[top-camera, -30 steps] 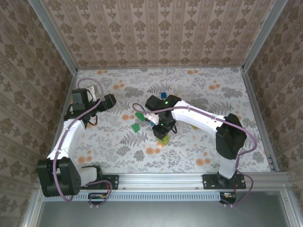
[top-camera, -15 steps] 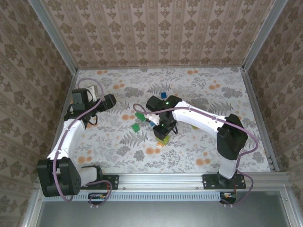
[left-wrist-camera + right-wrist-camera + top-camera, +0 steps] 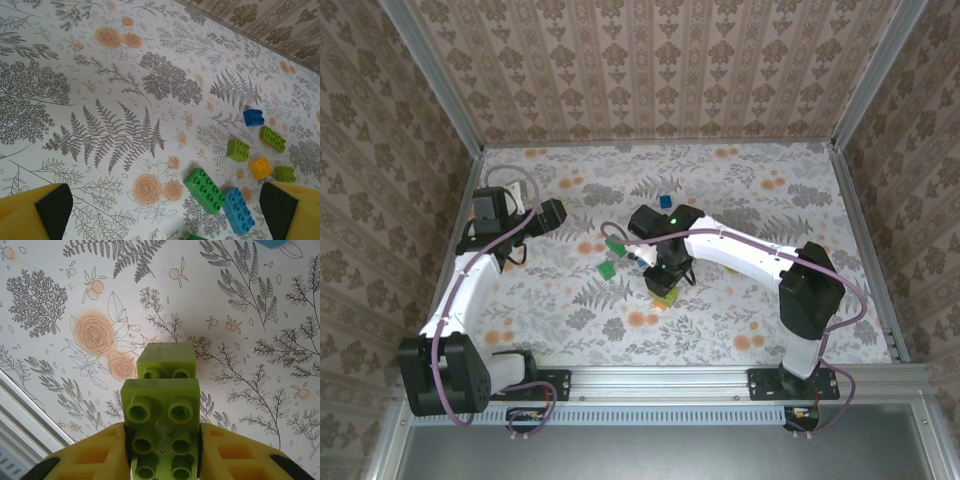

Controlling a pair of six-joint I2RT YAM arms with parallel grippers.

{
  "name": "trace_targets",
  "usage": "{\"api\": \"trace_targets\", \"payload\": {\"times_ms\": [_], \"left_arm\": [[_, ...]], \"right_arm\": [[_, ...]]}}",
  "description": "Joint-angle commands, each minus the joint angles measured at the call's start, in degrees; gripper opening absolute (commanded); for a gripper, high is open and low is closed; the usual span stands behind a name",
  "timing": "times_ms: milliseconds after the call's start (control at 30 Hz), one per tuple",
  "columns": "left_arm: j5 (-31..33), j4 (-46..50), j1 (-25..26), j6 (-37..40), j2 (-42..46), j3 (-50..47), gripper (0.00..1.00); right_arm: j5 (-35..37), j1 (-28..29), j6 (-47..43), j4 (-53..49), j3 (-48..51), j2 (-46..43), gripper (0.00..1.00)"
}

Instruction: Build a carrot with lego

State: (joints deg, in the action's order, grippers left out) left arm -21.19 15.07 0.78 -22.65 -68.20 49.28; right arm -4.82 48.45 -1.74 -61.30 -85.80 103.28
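Low in the centre of the right wrist view, the right gripper (image 3: pixel 162 462) is clamping its yellow fingers (image 3: pixel 95 455) on the carrot (image 3: pixel 161 405), so far just two lime-green studded plastic bricks joined in a step, close over the flowered table (image 3: pixel 250 315). At the left of the overhead view, the left gripper (image 3: pixel 550 213) is idling with jaws spread wide, holding nothing. I'm judging the job barely begun: the small orange plastic brick (image 3: pixel 260 167) for the tip is lying loose at the lower right of the left wrist view, near a long dark green brick (image 3: pixel 204 190).
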Motion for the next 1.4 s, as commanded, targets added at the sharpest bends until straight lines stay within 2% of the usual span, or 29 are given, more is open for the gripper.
{"api": "trace_targets", "payload": {"times_ms": [0,333,467,700,867,1367], "left_arm": [[-0.02,1.18,0.26,1.31,0.48,1.97,1.00],[0.10,1.17,0.28,1.46,0.67,1.99,1.00],[0.01,1.18,0.26,1.36,0.61,2.04,1.00],[-0.25,1.01,0.24,1.28,0.48,2.00,1.00],[-0.26,1.19,0.30,1.30,0.84,2.01,1.00],[-0.36,0.93,0.31,1.34,0.79,1.96,1.00]], "right_arm": [[1.61,0.53,-0.73,-4.03,3.93,2.92,0.32],[-0.19,0.77,-1.82,-2.87,5.73,6.76,0.32],[-0.19,0.76,-1.86,-2.77,4.99,5.69,0.32],[1.39,0.49,-5.92,-7.00,-5.16,4.02,0.33],[-0.87,0.36,-12.37,-9.73,-11.39,5.89,0.35],[2.01,-0.54,-20.38,-15.63,-15.39,11.38,0.37]]}}
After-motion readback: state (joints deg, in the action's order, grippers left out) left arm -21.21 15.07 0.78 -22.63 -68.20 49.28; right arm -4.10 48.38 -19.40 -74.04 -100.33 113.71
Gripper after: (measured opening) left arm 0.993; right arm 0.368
